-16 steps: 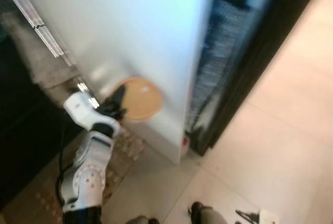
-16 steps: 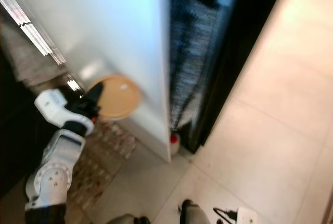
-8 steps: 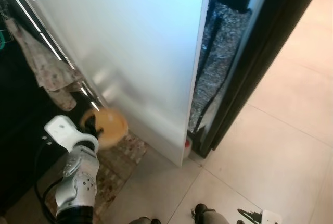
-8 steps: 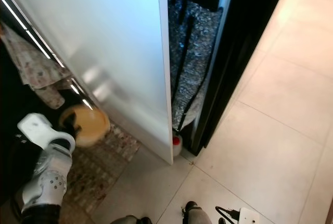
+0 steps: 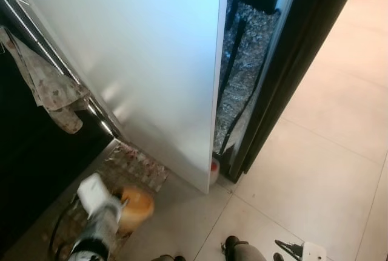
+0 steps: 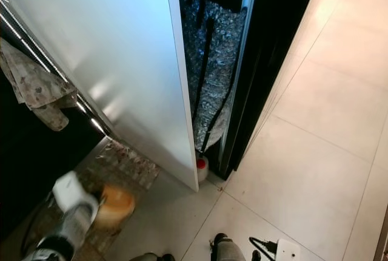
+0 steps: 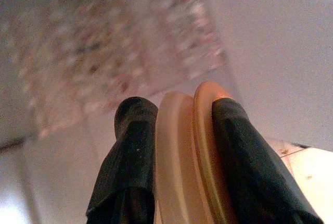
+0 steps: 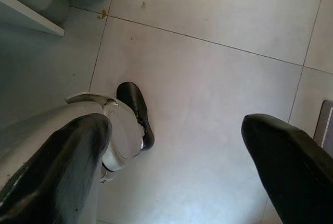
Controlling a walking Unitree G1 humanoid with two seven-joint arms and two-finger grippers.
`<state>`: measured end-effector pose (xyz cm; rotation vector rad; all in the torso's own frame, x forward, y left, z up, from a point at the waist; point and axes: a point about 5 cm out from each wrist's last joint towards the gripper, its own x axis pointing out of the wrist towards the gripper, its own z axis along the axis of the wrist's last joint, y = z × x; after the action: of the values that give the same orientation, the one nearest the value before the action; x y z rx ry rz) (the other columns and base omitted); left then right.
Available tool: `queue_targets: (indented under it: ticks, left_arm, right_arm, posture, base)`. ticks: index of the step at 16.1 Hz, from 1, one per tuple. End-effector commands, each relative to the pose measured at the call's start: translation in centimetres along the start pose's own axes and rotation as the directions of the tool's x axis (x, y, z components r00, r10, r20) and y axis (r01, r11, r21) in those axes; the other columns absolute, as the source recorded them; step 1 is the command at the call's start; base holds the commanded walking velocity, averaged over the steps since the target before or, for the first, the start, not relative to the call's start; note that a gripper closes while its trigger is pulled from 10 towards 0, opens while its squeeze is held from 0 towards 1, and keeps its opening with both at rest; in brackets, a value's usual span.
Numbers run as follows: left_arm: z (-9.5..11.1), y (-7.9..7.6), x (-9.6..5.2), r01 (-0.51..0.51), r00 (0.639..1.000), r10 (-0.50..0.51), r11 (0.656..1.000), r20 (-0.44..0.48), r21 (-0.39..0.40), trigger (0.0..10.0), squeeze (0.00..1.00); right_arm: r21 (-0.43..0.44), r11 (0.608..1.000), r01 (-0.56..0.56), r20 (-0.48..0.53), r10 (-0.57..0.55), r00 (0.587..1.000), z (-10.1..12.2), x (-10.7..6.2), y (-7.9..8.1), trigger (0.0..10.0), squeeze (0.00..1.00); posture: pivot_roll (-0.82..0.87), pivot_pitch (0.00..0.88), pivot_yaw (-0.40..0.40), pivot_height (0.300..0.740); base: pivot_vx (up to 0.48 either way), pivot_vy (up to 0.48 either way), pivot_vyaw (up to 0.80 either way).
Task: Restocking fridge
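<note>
Two black fingers of my left gripper (image 7: 179,156) pinch a round tub with an orange lid, low over the patterned rug (image 5: 136,161); right gripper (image 8: 171,166) hangs spread, holding nothing.

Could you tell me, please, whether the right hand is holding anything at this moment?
No, the right hand hangs with its two black fingers spread wide apart and only floor tiles and part of a grey leg with a black foot between them.

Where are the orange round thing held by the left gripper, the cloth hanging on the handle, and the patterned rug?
orange round thing (image 7: 190,156), left wrist view, on its rim between the fingers.
cloth (image 5: 51,88), left eye view, on its middle folds.
patterned rug (image 6: 130,162), right eye view, on its far end by the white door.
</note>
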<state>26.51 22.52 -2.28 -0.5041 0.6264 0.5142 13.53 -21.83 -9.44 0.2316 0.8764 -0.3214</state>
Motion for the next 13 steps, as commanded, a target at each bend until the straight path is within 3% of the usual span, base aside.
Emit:
queue_targets:
  ticks: [1, 4, 7, 13]
  left_arm:
    - [-1.1, 2.4, -0.1, -0.071, 0.997, 0.07, 0.996, -0.026, -0.056, 10.0, 0.0]
    - [-3.1, 4.5, -0.7, -0.107, 0.991, 0.101, 0.992, -0.082, -0.072, 10.0, 0.0]
    - [-4.1, 4.1, -0.8, -0.075, 0.992, 0.067, 0.994, -0.107, -0.081, 10.0, 0.0]
    - [-2.6, 1.9, -0.3, -0.002, 0.997, -0.002, 0.999, -0.077, -0.052, 10.0, 0.0]
  right_arm:
    - [0.005, 1.0, -0.019, -0.067, 0.019, 0.998, -1.8, -0.4, 0.6, 10.0, 0.0]
    - [-0.024, 0.999, -0.025, -0.064, 0.023, 0.998, -1.2, -0.2, 0.3, 10.0, 0.0]
    - [-0.049, 0.998, -0.031, -0.036, 0.029, 0.999, 0.3, 0.2, 0.2, 10.0, 0.0]
    - [-0.064, 0.997, -0.045, 0.023, 0.047, 0.999, 3.4, 1.2, 1.2, 10.0, 0.0]
  posture:
    - [-0.06, 0.166, 0.081, 0.74]
    - [-0.08, 0.122, 0.035, 0.74]
    - [-0.07, 0.091, 0.017, 0.74]
    - [-0.09, 0.007, 0.064, 0.74]
  base:
    - [0.0, 0.0, 0.0]
    - [0.0, 0.0, 0.0]
    - [0.0, 0.0, 0.0]
    - [0.0, 0.0, 0.0]
